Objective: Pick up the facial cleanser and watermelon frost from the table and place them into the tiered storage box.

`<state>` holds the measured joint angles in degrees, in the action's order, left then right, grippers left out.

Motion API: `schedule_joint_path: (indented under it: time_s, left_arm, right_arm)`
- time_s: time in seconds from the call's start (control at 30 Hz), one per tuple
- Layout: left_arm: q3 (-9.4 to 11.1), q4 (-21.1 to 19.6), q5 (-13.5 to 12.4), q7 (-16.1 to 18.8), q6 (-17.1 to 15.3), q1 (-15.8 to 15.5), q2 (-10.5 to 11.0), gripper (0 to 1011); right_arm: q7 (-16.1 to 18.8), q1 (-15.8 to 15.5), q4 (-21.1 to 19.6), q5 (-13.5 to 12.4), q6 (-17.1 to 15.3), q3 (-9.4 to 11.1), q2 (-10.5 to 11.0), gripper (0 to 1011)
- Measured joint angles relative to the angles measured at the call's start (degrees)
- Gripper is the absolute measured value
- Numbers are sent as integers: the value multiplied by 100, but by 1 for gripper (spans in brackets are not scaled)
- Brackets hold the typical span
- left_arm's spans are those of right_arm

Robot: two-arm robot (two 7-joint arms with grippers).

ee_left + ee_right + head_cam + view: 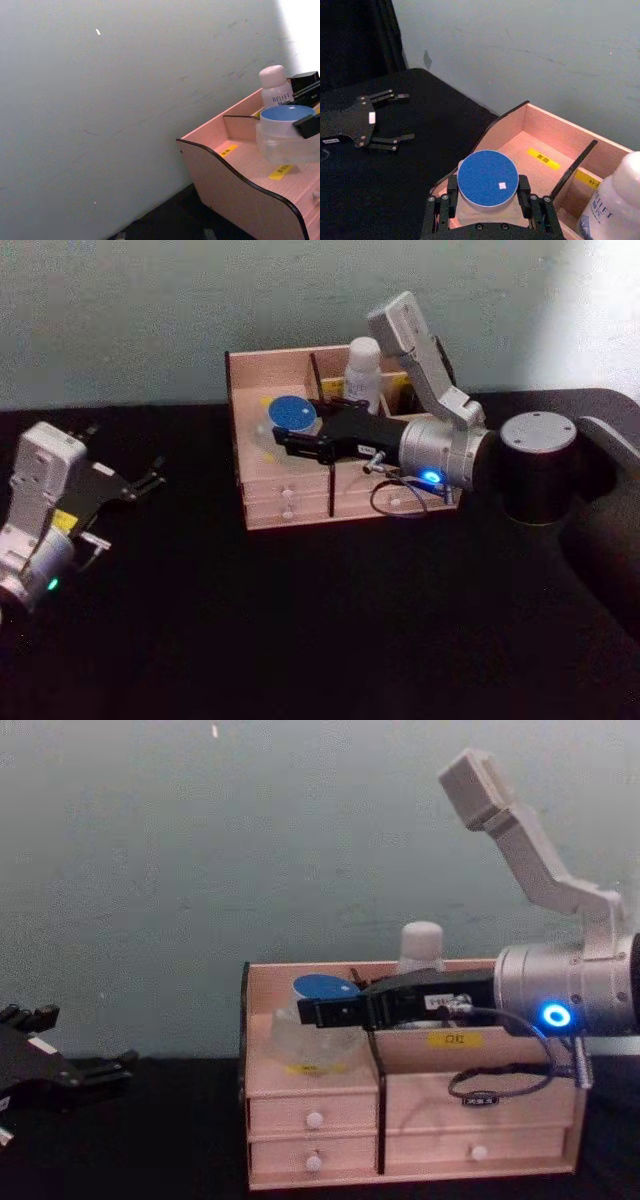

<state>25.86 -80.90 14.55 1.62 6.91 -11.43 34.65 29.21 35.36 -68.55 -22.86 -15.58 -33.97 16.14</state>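
The watermelon frost (292,413), a frosted jar with a blue lid (486,178), is inside the left compartment of the tiered storage box (290,515). My right gripper (288,438) is shut on it, one finger on each side of the jar (315,1020). Whether the jar rests on the compartment floor I cannot tell. The facial cleanser (363,375), a white bottle, stands upright in a rear compartment of the box (310,1120), just behind the right gripper (330,1012). My left gripper (150,480) is parked open over the table, far left of the box.
The black table (320,640) spreads in front of and around the box. A pale wall (150,310) rises close behind it. A loose cable (500,1090) hangs from the right wrist in front of the drawers.
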Motion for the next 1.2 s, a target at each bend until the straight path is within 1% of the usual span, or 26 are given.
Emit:
schedule_joint_path:
  time_s: [0.27, 0.67, 0.97, 1.2]
  left_arm:
    - [0, 0, 0, 0, 0, 0, 0, 1001]
    - [0, 0, 0, 0, 0, 0, 0, 1001]
    - [0, 0, 0, 0, 0, 0, 0, 1001]
    - [0, 0, 0, 0, 0, 0, 0, 1001]
  right_arm:
    - [29, 163, 315, 87, 39, -47, -157, 718]
    - [22, 355, 741, 164, 41, -43, -402, 717]
    - [-4, 426, 926, 250, 41, -24, -504, 718]
    - [-2, 438, 978, 269, 31, 6, -529, 718]
